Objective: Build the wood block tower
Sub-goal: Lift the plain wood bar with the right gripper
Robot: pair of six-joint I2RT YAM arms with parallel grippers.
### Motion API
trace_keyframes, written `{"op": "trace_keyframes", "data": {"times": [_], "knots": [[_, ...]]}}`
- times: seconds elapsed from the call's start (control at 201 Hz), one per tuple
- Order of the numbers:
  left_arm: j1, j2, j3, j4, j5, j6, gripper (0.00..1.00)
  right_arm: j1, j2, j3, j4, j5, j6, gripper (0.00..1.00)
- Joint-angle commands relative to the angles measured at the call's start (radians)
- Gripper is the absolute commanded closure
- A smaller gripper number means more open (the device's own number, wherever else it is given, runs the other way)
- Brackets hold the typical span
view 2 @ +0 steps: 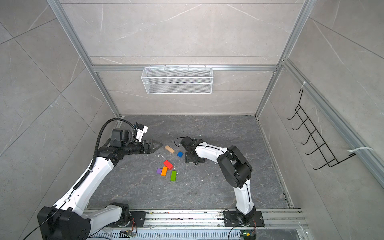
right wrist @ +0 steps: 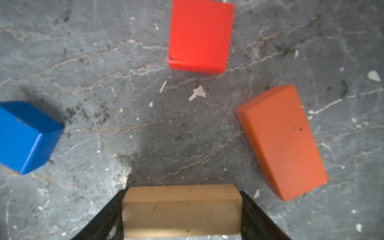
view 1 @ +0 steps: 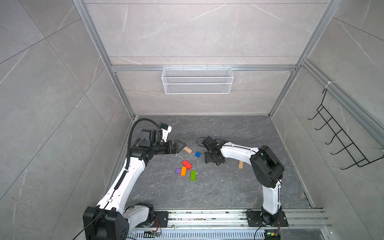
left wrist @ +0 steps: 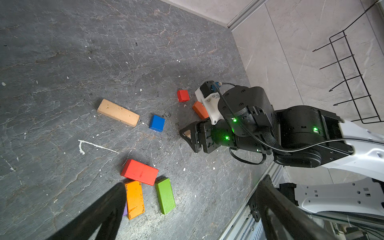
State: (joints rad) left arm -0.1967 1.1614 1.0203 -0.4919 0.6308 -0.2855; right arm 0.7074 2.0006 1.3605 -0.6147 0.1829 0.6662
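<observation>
Build isn't underway: no blocks are sitting stacked. Right gripper [right wrist: 182, 193] is pinching a plain tan wooden bar [right wrist: 181, 216] just right of centre of the dark grey stone-pattern worktop [view 1: 228, 187]; can't tell if it's off the surface. Left gripper [view 1: 180, 148] is hovering spread wide, empty, near a second tan wooden bar [view 1: 187, 150]. Blue wooden cube [view 1: 197, 154], red wooden bar [view 1: 187, 164], orange wooden bar [view 1: 183, 171], purple wooden cube [view 1: 178, 170] and green wooden bar [view 1: 193, 175] are lying loose around centre. All stacking is pending. No legible writing.
</observation>
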Motion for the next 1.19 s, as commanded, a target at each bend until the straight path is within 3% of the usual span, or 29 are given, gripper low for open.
{"op": "trace_keyframes", "data": {"times": [0.0,0.393,0.692,0.847,1.185], "knots": [[-0.006,-0.028,-0.001,0.012,0.006,-0.003,0.00,0.000,-0.020,0.020,-0.050,0.043,0.057,0.37],[-0.006,-0.028,-0.003,0.012,0.003,-0.002,0.00,0.001,-0.011,0.007,-0.048,0.052,0.077,0.29],[-0.009,-0.028,0.000,0.006,-0.004,0.001,0.00,0.002,-0.011,0.015,-0.051,0.038,0.070,0.17],[-0.007,-0.029,-0.002,0.004,-0.007,0.002,0.00,0.001,-0.025,0.019,-0.061,0.032,0.062,0.06],[-0.012,-0.032,0.003,-0.003,-0.014,0.003,0.00,0.001,-0.165,0.048,-0.155,0.102,0.010,0.03]]}}
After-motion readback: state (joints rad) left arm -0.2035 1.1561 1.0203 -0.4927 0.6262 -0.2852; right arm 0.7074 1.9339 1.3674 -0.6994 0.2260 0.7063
